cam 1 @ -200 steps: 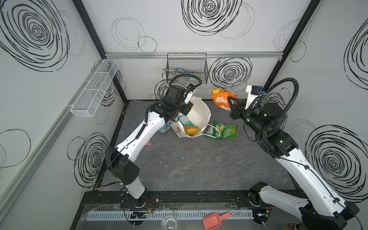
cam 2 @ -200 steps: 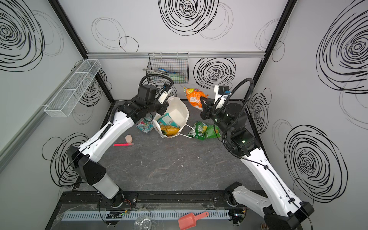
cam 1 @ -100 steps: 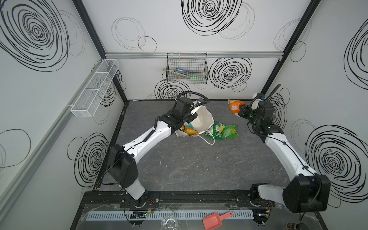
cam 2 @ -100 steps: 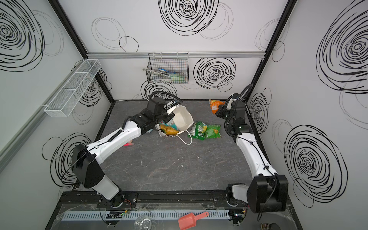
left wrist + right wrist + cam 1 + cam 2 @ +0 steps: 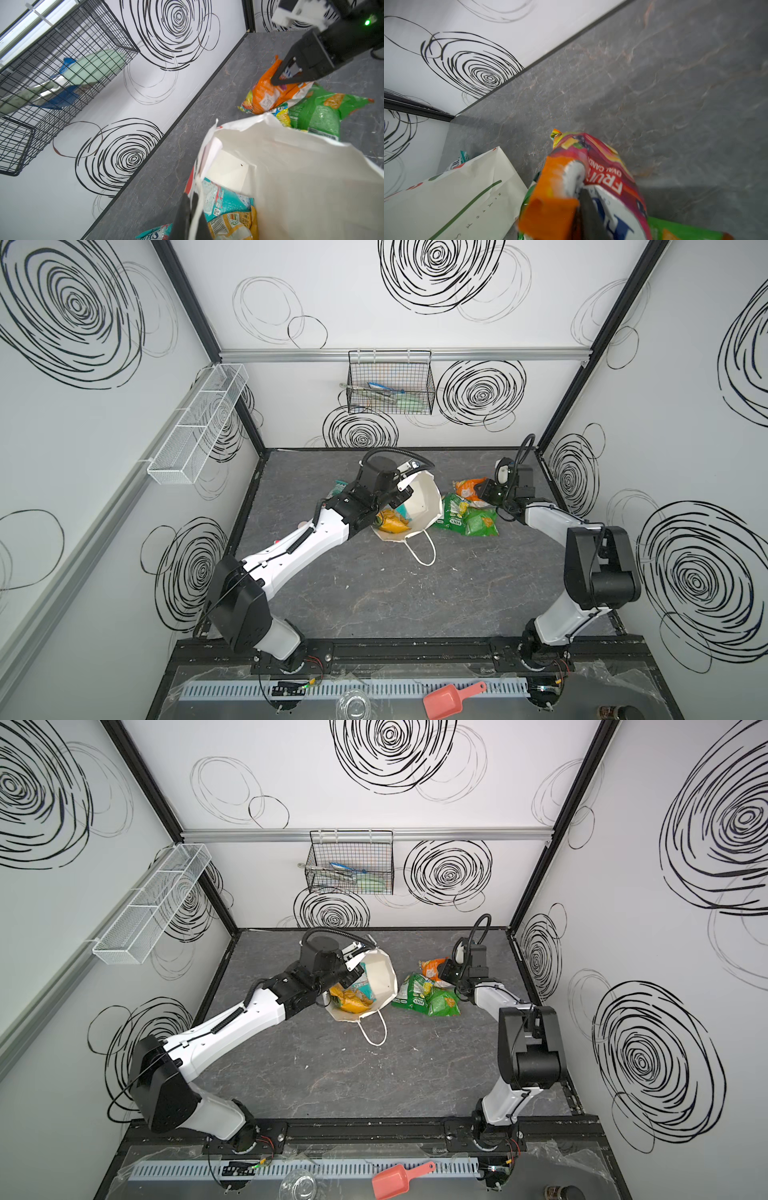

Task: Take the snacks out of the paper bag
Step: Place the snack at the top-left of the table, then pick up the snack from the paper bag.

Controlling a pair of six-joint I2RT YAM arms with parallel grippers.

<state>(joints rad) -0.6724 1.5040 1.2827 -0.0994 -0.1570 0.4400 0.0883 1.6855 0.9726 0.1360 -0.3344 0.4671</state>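
Two snacks (image 5: 392,522) lie in the paper bag (image 5: 422,499), others beside it.

Six snack packets (image 5: 482,522), one paper bag (image 5: 424,502)

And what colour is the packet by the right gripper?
Orange, mostly: the packet shows best in the left wrist view.

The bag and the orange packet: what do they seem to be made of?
The bag looks like matte white paper: it shows sharp creases and a stiff open rim. The orange packet is probably thin plastic or foil film, glossy: it crinkles, and its print shines.
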